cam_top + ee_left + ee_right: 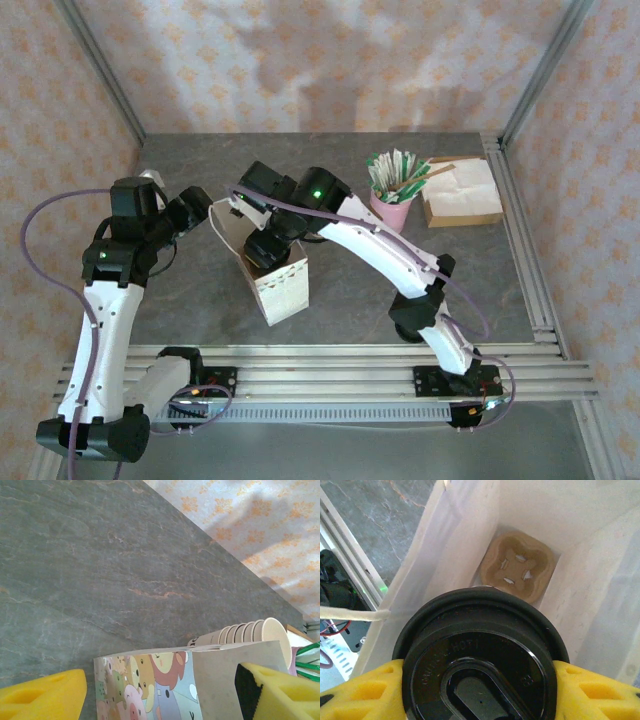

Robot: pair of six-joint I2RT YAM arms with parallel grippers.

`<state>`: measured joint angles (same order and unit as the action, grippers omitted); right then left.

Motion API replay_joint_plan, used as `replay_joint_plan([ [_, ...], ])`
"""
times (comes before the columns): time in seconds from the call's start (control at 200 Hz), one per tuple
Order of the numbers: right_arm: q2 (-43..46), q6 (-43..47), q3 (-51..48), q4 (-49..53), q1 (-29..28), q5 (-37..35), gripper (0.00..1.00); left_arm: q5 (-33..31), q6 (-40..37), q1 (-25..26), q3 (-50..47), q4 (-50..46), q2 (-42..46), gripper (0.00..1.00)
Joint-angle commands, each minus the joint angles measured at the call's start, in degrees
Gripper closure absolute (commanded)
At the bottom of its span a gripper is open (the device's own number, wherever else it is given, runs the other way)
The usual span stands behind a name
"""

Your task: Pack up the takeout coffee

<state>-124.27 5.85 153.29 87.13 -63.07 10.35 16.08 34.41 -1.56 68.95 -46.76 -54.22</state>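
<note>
Takeout coffee (480, 655) is clamped in the right end effector (480, 692). Its round black lid spans the gap between the two yellow fingers (360, 690), which press against the rim from either side. The cup body under the lid is hidden from the wrist camera.

Directly below the right end effector the white paper bag (600, 555) stands open, and the takeout coffee hangs in its mouth, between the white walls. Past the lid, deeper down at the bottom of the bag, lies a brown pulp cup carrier (520, 570) with a cross-cut socket.

Seen from overhead, the right end effector (272, 255) dips into the top of the bag (285, 290), which stands upright on the grey worktop (200, 310). The left end effector (198, 215) sits just beside the bag's upper left edge.

In its own wrist view the left end effector (160, 697) is open, with its yellow fingers (40, 697) spread wide. The bag's cartoon-printed side (150, 685) and a plain side lie between them. One finger overlaps the plain side, but whether it touches cannot be told.

Beyond the left end effector a stack of lidless tan cups (245, 632) stands upright on the worktop. Farther out past the right end effector stand a pink cup of green-and-white sticks (392, 205) and, beside it, a flat tan box of white paper (460, 190).
</note>
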Motion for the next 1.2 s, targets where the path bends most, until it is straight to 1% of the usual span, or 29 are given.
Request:
replay_joint_plan([
  [0.0, -1.8, -1.1, 2.3, 2.6, 0.0, -1.6, 0.42, 2.7, -0.9, -0.4, -0.3, 2.0, -0.1, 0.22],
  [0.24, -4.6, -7.5, 2.3, 3.6, 0.3, -0.3, 0.43, 6.7, -0.6, -0.3, -2.6, 4.3, 0.6, 0.23],
  [0.47, -6.4, -12.5, 2.3, 4.2, 0.3, -0.1, 0.44, 7.3, -1.0, -0.3, -3.6, 4.3, 1.0, 0.24],
  [0.791, -8.6, -15.2, 2.3, 4.9, 0.3, 0.0, 0.45, 6.8, -0.6, -0.3, -4.2, 4.7, 1.8, 0.24],
  [0.986, -10.0, -15.6, 2.2, 6.0, 0.4, -0.4, 0.45, 6.1, -0.8, -0.2, -4.3, 4.5, 2.0, 0.24],
  [1.196, -11.7, -15.6, 2.1, 6.5, 0.5, 0.6, 0.45, 5.7, -1.0, -0.2, -4.3, 4.1, 2.4, 0.24],
])
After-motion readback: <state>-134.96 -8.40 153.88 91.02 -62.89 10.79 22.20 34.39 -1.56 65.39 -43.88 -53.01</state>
